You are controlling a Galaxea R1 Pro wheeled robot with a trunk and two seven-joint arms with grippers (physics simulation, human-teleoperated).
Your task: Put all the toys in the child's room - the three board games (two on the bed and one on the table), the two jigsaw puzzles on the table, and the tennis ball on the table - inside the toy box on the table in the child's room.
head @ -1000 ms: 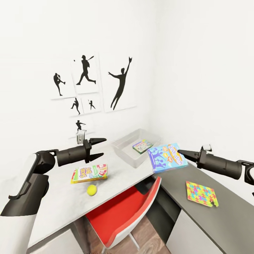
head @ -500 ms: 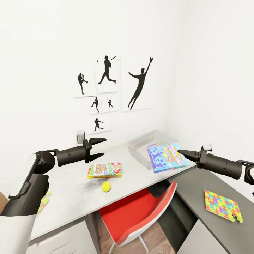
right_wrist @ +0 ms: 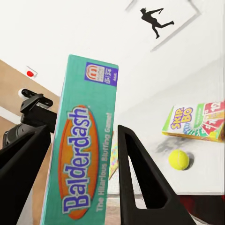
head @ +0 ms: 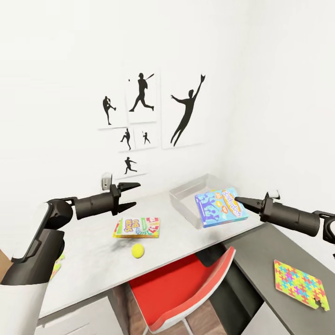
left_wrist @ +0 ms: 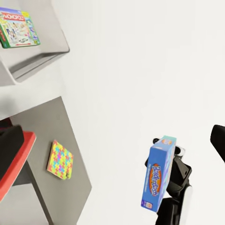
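Blue cardboard with the orange "Balderdash" oval marks the board game (head: pixel 220 207), seen right of centre in the head view, where it is clamped by one edge in the right tool (head: pixel 238 200) and held upright in the air over the near corner of the toy box (head: pixel 186 195). That box is a shallow light grey bin with sloping sides, set at the far right end of the white table (head: pixel 93 260). Left of centre on the table the white, green and red Skip-Bo box (head: pixel 137 227) is laid flat, and the small yellow-green tennis ball (head: pixel 137 251) rests just in front of it. At the lower right a square jigsaw puzzle (head: pixel 300 291), patterned in yellow, pink, blue and green, is laid on the lower dark grey cabinet (head: pixel 260 246). The left tool (head: pixel 131 195) is held above the table with its fingers spread and nothing between them.

From the left wrist view, a Monopoly box (left_wrist: pixel 18 27) is seen inside the grey bin at the upper left, and the Balderdash box appears edge-on at the lower right.

From the right wrist view, the teal Balderdash side panel is gripped between two black fingers (right_wrist: pixel 140 178); Skip-Bo and the ball are seen at the right.
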